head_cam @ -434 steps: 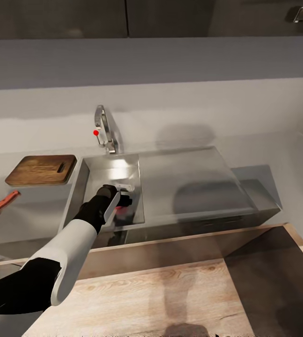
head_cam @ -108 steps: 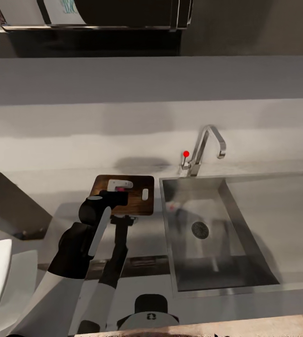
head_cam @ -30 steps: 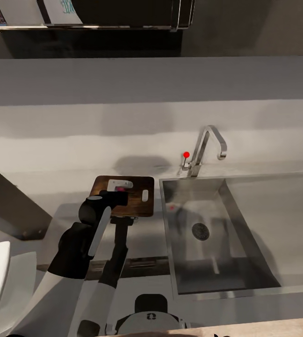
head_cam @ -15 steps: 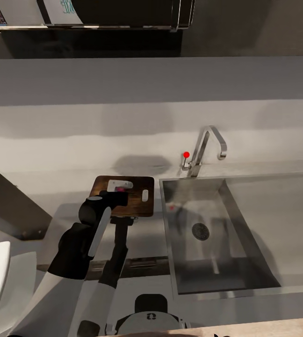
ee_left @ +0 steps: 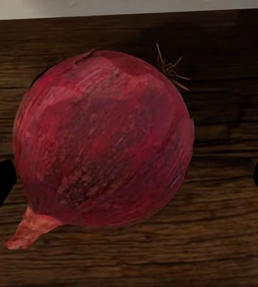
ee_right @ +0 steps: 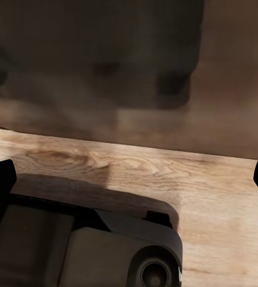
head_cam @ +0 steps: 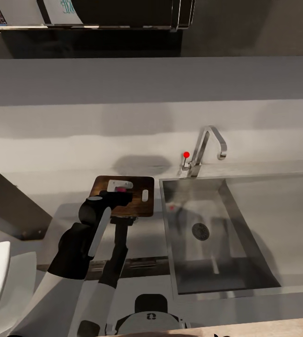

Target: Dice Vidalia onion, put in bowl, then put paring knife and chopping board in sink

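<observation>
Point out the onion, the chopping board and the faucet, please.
onion (ee_left: 102, 140), left wrist view: middle of its red skin.
chopping board (head_cam: 142, 206), head view: bare wood below the handle slot.
faucet (head_cam: 211, 135), head view: curved spout.

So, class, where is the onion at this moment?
In the head view the onion is over the chopping board, left of the sink, between the left gripper fingers; the left wrist view shows wood behind it.
</observation>
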Robot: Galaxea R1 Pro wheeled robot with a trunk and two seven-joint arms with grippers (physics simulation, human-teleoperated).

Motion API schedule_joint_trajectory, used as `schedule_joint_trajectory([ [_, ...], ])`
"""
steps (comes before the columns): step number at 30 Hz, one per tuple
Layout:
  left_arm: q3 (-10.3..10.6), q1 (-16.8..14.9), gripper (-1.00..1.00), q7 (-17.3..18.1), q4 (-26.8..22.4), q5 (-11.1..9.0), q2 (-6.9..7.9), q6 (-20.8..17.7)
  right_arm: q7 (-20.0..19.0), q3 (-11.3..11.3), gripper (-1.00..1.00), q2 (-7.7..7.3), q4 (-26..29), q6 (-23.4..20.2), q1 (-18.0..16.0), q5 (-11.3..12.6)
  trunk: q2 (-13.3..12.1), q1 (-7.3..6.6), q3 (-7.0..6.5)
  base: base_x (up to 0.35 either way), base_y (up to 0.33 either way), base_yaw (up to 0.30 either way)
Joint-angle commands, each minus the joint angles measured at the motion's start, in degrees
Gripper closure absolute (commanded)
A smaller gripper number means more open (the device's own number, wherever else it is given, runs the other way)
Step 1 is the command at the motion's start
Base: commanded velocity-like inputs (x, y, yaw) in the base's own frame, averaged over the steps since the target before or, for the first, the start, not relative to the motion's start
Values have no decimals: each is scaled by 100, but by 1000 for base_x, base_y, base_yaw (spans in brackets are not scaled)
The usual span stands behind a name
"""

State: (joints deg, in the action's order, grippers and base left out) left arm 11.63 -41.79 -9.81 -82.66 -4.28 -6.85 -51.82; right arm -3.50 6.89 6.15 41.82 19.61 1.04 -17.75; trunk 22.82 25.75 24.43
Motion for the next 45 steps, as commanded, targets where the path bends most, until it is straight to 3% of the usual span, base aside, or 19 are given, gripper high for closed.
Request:
schedule_joint_trajectory([
  [1, 6, -5, -100, -48, -4, -46, 0, -22, -43, 40, -100, 9, 10, 16, 2, -45, 10, 3, 8, 0, 0, 0],
  [18, 3, -5, -100, -51, -59, -40, -1, -22, -78, 31, -100, -22, 10, 25, 2, -50, 10, 3, 8, 0, 0, 0],
  [28, -6, -5, -100, -56, -479, -29, -1, -30, -66, 31, -100, -17, 10, 25, 2, -53, 10, 3, 8, -8, 0, 0],
  [45, 4, -5, -100, -56, -460, -36, 8, -30, -65, 31, -100, -17, 10, 25, 2, -53, 10, 3, 8, -307, 0, 0],
])
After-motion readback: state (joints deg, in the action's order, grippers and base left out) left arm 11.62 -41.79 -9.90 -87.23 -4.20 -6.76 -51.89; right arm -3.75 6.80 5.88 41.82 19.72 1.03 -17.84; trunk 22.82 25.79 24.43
